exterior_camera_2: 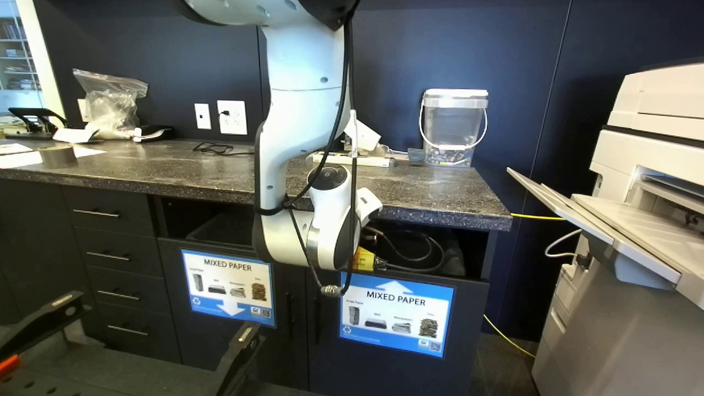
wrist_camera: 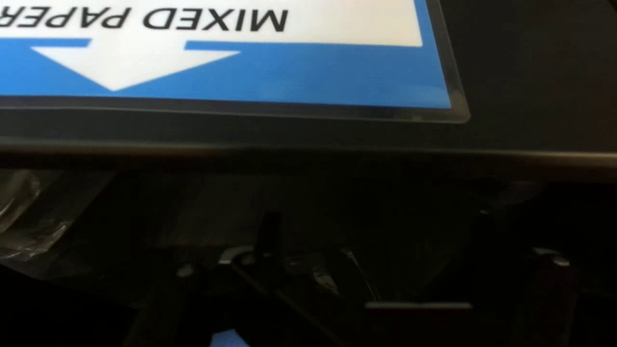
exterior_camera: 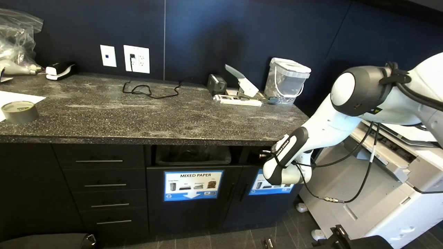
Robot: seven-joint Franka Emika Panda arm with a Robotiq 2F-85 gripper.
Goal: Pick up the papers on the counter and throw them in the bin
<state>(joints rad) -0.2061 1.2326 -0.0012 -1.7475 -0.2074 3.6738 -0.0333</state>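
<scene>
Worktop: the arm hangs bent in front, its far end at the opening beneath; the opening looks shallow, so lifting too early could knock the wrist on the stone lip.
Door edge: lies near the jaws; dipping on the way out could scrape it or the MIXED PAPER sign.
Clear plastic: wrinkled, near the jaws, perhaps a bin liner; it could snag and be dragged out.
Cable: hangs in a loop below the wrist; it could hook a door handle.
Bin: a dark tub in the neighbouring bay; what stands under the jaws is too dark to name, so anything let go there might miss.
Jaws: seem spread apart, nothing made out between them, though the dark makes this hard to read.
Papers: no crumpled wad shows in any view; if any lies below the jaws, darkness hides it.
White sheet: flat on the worktop by the tape roll, well apart from the jaws; whether it counts among the papers is unclear.
</scene>
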